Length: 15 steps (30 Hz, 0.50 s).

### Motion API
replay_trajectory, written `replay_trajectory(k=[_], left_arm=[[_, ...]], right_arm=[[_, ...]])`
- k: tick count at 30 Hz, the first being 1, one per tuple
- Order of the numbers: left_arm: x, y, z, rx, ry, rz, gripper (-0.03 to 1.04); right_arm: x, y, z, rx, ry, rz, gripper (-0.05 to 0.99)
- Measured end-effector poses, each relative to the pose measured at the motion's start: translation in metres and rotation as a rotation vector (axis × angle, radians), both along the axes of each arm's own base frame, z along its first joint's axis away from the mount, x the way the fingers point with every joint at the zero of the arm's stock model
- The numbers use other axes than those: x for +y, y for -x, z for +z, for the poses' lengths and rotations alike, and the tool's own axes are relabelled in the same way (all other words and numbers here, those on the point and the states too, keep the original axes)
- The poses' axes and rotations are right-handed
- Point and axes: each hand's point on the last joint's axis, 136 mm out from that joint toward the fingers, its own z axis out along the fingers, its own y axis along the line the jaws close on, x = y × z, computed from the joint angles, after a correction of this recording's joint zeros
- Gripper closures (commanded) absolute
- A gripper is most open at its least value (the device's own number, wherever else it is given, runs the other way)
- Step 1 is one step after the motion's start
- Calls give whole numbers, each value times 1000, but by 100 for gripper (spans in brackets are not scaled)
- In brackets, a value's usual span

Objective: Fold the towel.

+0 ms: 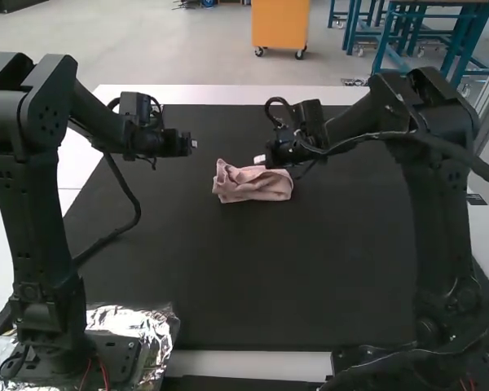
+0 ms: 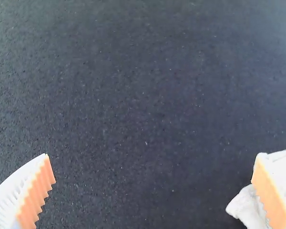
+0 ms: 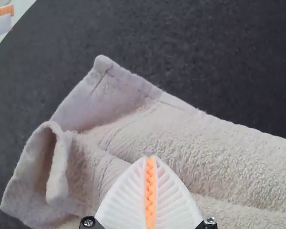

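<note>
High view: towel [image 1: 248, 189] lies crosswise, nearer right claw [image 1: 259, 160] — pinched closed on nothing — left claw [image 1: 194, 144] spread wide, empty

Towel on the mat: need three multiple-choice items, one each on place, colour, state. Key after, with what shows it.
1. Which gripper is nearer the towel?
A) the left one
B) both equally near
C) the right gripper

2. What colour is the towel?
A) green
B) pale pink
C) navy

3. How do the fingers of the left gripper stand?
A) apart
B) pressed together
C) crossed

Key:
1 C: in the high view its tip is at the towel's edge, while the left gripper is clearly farther off.
2 B: it stands out pale pink against the black mat.
3 A: the left wrist view shows a wide gap between its orange pads.
</note>
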Motion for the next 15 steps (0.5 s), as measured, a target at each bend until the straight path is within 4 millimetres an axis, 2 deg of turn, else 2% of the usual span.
replay_trajectory(k=[10, 15], left_arm=[[1, 2, -4, 2, -1, 7, 4], [1, 2, -4, 2, -3, 9, 4]], right_arm=[[24, 19, -41, 66, 16, 43, 96], [27, 33, -66, 84, 21, 56, 96]])
